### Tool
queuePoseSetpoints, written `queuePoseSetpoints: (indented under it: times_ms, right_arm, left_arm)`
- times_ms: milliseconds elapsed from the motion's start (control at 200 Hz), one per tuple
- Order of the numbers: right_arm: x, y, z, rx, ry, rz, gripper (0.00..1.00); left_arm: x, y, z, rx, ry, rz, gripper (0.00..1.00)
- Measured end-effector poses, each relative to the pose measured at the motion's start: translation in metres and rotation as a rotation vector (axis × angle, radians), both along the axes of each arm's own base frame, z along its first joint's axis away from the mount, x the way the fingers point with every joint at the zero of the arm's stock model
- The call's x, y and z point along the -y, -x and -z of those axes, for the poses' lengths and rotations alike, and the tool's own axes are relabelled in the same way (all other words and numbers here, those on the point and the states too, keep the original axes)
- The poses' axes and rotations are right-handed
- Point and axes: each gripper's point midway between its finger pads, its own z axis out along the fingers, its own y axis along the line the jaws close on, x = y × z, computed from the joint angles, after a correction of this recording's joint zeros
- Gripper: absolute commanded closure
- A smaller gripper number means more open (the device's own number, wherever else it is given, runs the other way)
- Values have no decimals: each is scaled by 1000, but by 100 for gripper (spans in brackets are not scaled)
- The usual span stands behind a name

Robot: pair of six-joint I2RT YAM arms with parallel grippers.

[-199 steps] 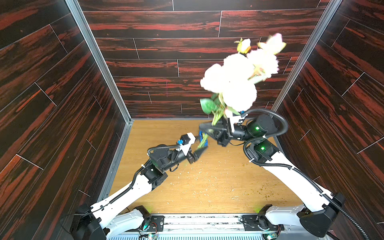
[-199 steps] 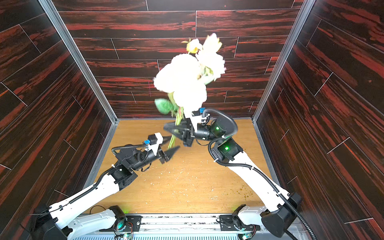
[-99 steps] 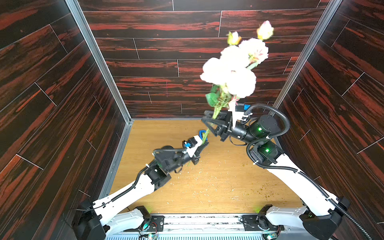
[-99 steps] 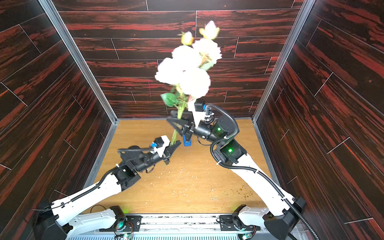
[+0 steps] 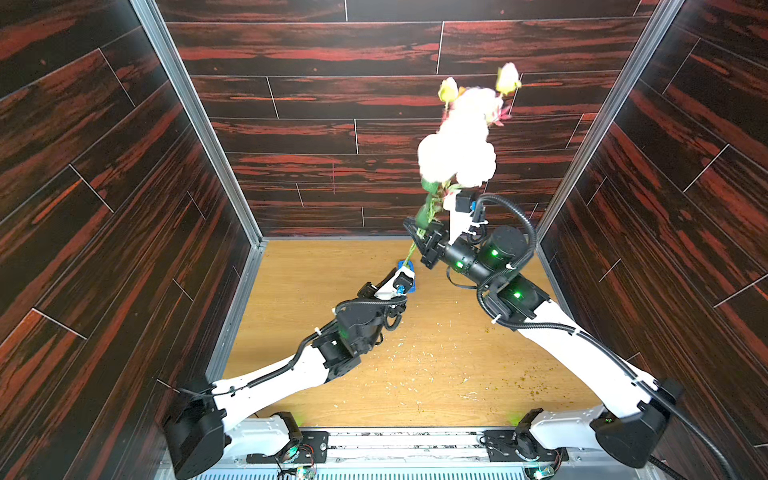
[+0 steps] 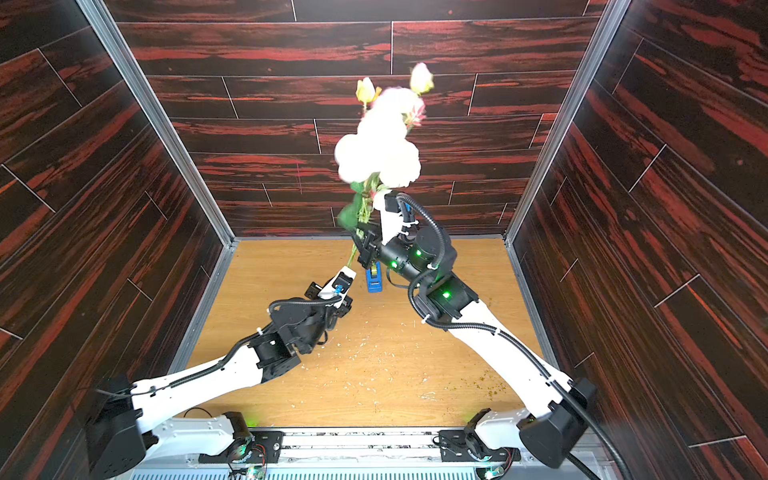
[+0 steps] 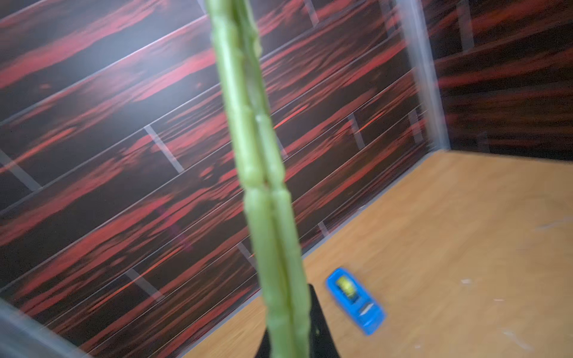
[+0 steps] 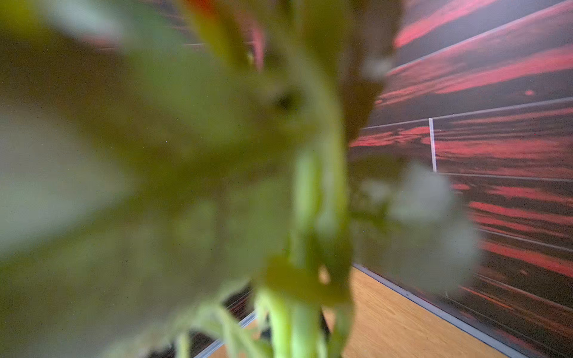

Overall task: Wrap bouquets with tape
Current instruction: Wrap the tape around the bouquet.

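Planks of dark, red-streaked wood form the left wall, with a grey corner post where it meets the back wall. Next comes the bare wooden tabletop, and over it the left arm reaches toward the middle. In the left wrist view the left gripper shows only one black finger, pressed close beside the green stems. Its jaws stand narrow around the lower end of the bouquet. From above, the arm's white camera mount covers that grip. The blue tape dispenser lies flat on the tabletop just beyond this wrist, between the two arms and apart from both. In a top view the mount hides most of it. Its yellowish roll shows from the left wrist. From the left gripper the stems slant up and rightward to the right gripper, which is clamped on them just under the leaves. The bouquet is thus held in the air by both grippers, well clear of the table. Its pale blooms and two yellowish buds block part of the back wall. In the right wrist view, blurred greenery fills most of the picture. Pale flecks and darker crumbs litter the tabletop. A black cable loops over the right wrist, before the back wall and the tabletop.
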Motion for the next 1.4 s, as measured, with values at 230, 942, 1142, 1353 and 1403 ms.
queuePoseSetpoints:
  times_ms: [230,942,1142,1353,1403]
  right_arm:
    - [-11,23,1,87,57,-122,100]
    - [0,78,-33,160,-89,-327,69]
    - [-2,40,-18,30,-142,-178,85]
    - [-1,15,-17,7,-199,-60,100]
    - [1,14,-20,15,-210,-46,100]
  left_arm:
    - [0,13,-24,-46,193,193,31]
    - [40,87,-50,-183,373,760,100]
    - [30,53,-31,-107,247,454,100]
    - [18,20,-29,-7,67,124,90]
    - [16,18,-33,11,44,88,61]
